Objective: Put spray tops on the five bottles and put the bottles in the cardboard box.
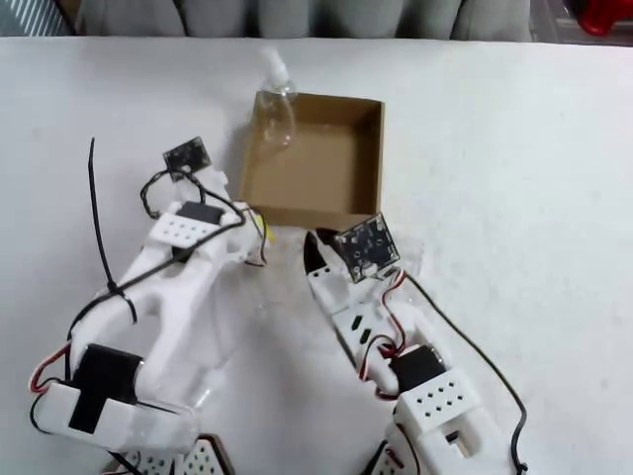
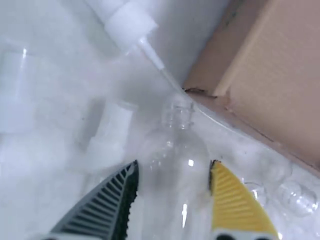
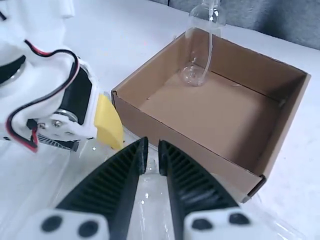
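- Clear bottle (image 2: 175, 145), uncapped, lies between the left gripper's (image 2: 173, 170) jaws. They press against its sides and seem to hold it, with the open neck pointing ahead of them.
- If the grip tightens, the thin wall could buckle or the slick bottle could twist out.
- A spray top (image 2: 127, 22) sits beyond the neck, its dip tube (image 2: 160, 67) slanting toward it. A misaligned tube would likely snag on the rim.
- The right gripper's (image 3: 151, 150) jaws are narrowed to a slit, with nothing visibly held. They would have to open before taking a top.
- The cardboard box (image 2: 270, 75) wall is near the yellow jaw. A careless swing could shove the box and topple the capped bottle (image 3: 197, 65) leaning in its far corner.
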